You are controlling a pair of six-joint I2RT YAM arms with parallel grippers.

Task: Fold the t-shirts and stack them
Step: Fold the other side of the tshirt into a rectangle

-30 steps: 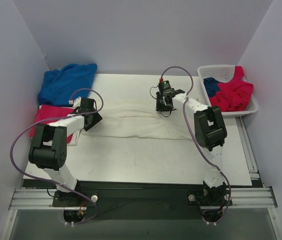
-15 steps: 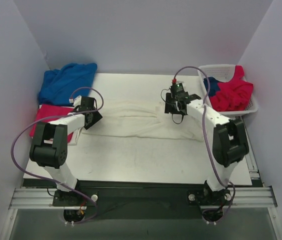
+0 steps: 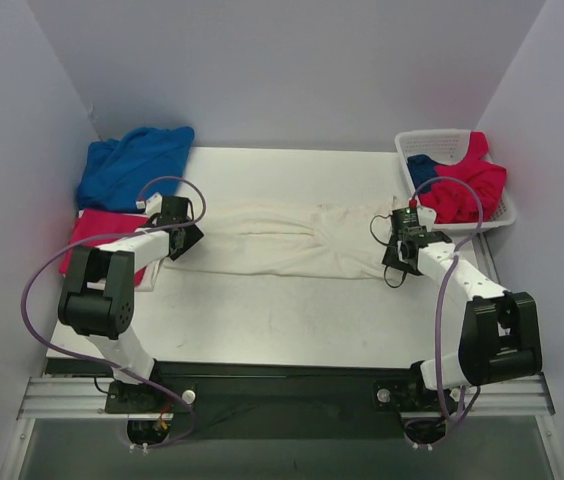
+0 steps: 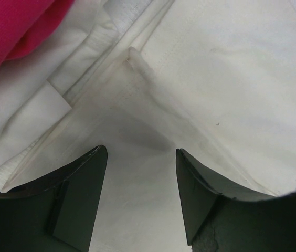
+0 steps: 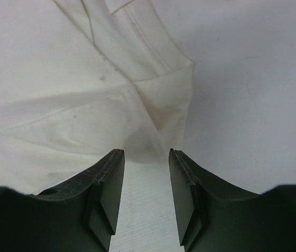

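Note:
A white t-shirt [image 3: 262,245] lies spread sideways across the middle of the table, twisted near its right third. My left gripper [image 3: 174,238] rests on its left end, jaws apart with white cloth [image 4: 200,79] under and between them [image 4: 141,152]. My right gripper [image 3: 400,255] is at the shirt's right end, jaws apart [image 5: 146,152], with a cloth corner [image 5: 164,100] just past the fingertips and bare table between them. A folded red t-shirt [image 3: 97,232] lies left of the left gripper and shows in the left wrist view [image 4: 17,21].
A crumpled blue t-shirt [image 3: 132,165] lies at the back left corner. A white basket [image 3: 432,138] at the back right holds red clothes [image 3: 462,185] and a blue one [image 3: 422,172]. Walls enclose three sides.
My right arm has swung from the table's middle back to the right, and the shirt's right part lies as it did before. The left arm has not moved.

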